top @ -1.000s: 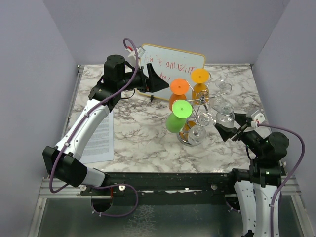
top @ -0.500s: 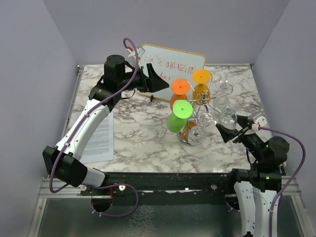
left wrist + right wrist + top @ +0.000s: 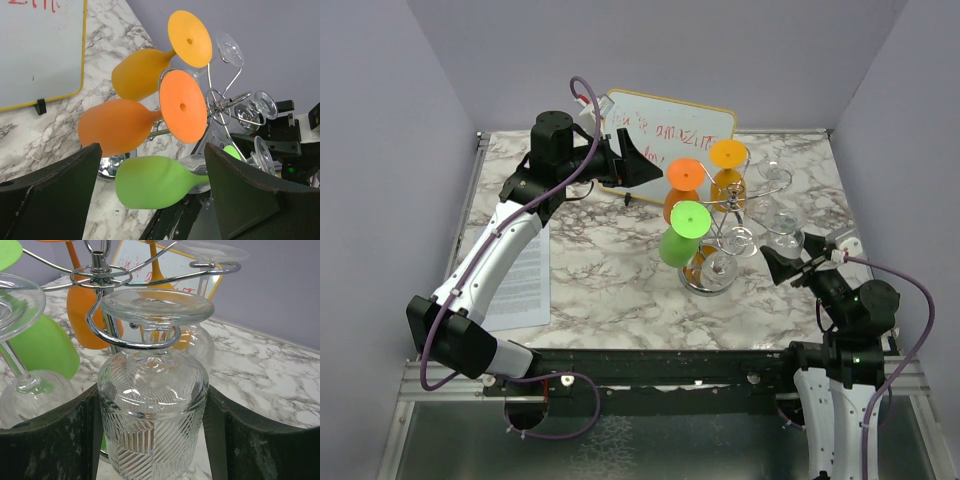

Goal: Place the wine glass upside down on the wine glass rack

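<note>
Wine glass hangs upside down on a right-side arm of the wine glass rack, foot seated over the wire loop. You're at release. Right gripper jaws are spread wide, flanking the bowl; contact unclear. Left gripper is spread, empty, far left. Next: back straight out without nudging the bowl.

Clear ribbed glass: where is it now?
The glass hangs upside down in the rack's scroll arm, centre of the right wrist view, between the fingers of the right gripper.
</note>
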